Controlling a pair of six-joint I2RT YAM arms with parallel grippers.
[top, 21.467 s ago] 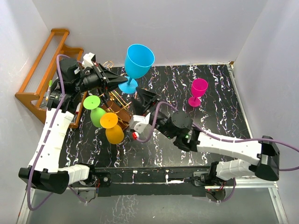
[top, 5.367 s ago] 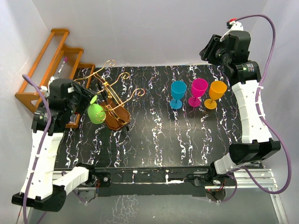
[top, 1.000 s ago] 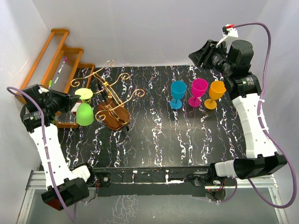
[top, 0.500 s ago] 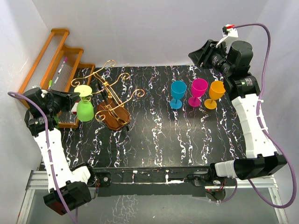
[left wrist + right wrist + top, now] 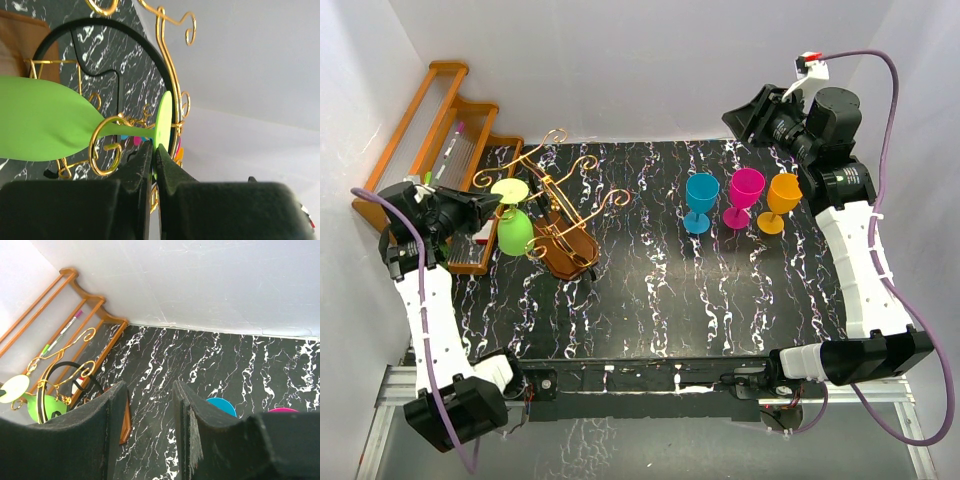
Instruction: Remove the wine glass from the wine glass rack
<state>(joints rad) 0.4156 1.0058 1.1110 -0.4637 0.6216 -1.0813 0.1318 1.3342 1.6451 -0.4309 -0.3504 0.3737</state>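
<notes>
Green plastic wine glass [image 5: 516,232] hangs tilted at the left end of the gold wire wine glass rack [image 5: 567,255] with its brown oval base. Its stem looks threaded through a scroll loop, so your lift-off isn't finished. Your left gripper [image 5: 153,148] pinches the foot's rim; your right gripper [image 5: 150,387] is partly open, holding nothing. The rack carries no other glass. The blue glass [image 5: 701,198], pink glass [image 5: 746,194] and orange glass [image 5: 783,198] stand well apart from it on the black marbled table [image 5: 660,300].

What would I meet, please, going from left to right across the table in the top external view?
Wooden stepped shelf → green wine glass → wine glass rack → blue wine glass → pink wine glass → orange wine glass.
</notes>
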